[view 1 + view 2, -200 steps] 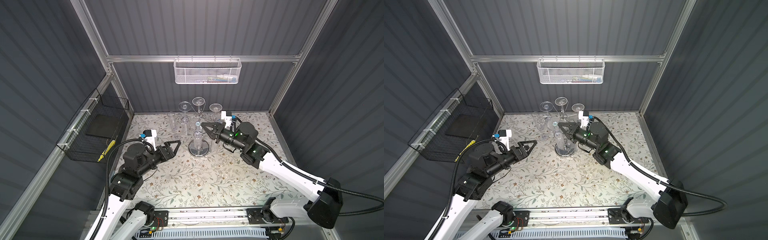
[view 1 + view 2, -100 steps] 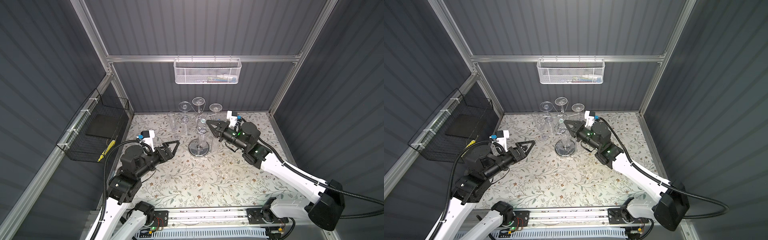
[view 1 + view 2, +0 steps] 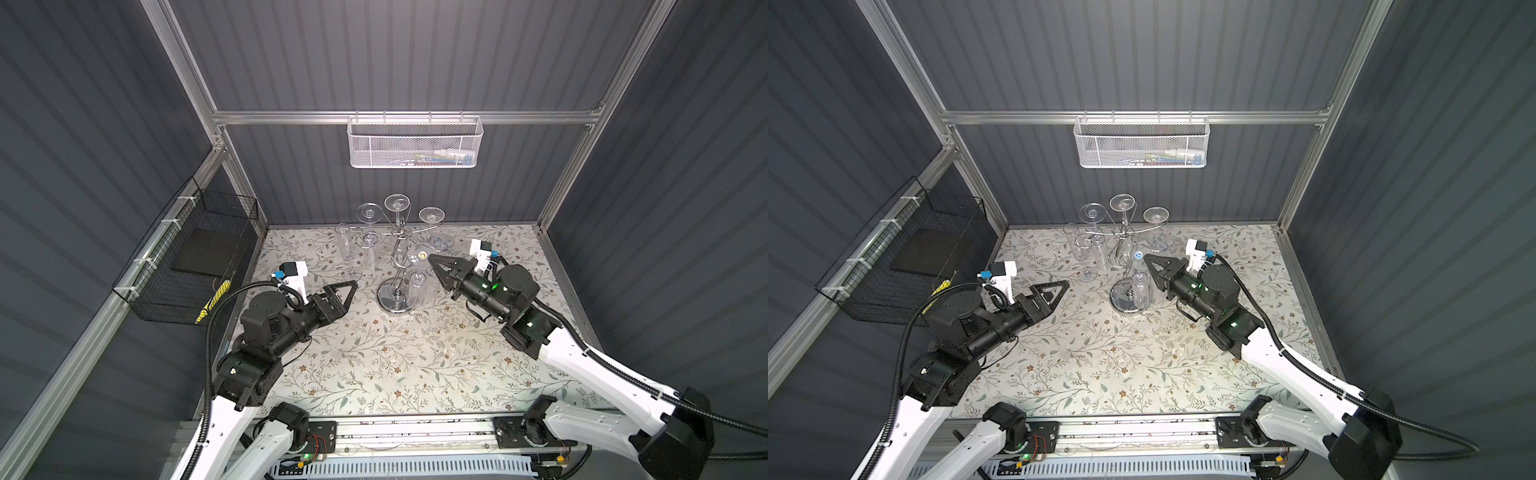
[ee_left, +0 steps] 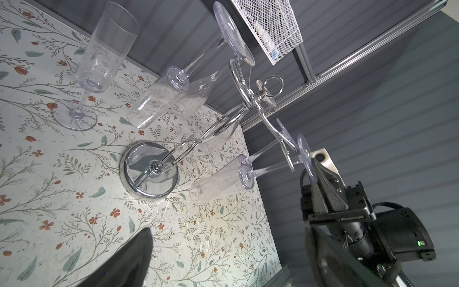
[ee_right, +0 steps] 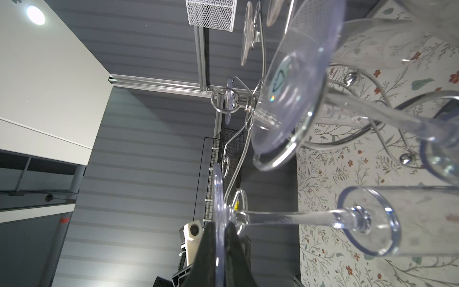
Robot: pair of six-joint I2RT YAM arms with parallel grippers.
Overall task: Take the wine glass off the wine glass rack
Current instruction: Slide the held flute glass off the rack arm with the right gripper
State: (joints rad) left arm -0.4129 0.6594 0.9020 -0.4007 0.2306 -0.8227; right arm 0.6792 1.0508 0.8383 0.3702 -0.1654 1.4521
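A black wire basket (image 3: 187,257) hangs on the left wall. Just beside it, the left gripper (image 3: 351,289) hovers over the floral tabletop (image 3: 374,365) with its jaws spread wide and nothing between them. A clear flute (image 4: 104,49) stands upright on the cloth, just left of the wine glass rack (image 3: 395,299), whose mirrored base sits mid-table below a white mesh basket (image 3: 413,145) on the back wall. More glasses (image 3: 397,203) hang bowl-down from its chrome arms. On the rack's right side the wine glass (image 5: 285,218) hangs bowl-down, its stem right at a spiral arm tip; whether it has cleared the wire cannot be told. The right gripper (image 5: 219,225) is clamped on the rim of that glass's foot.
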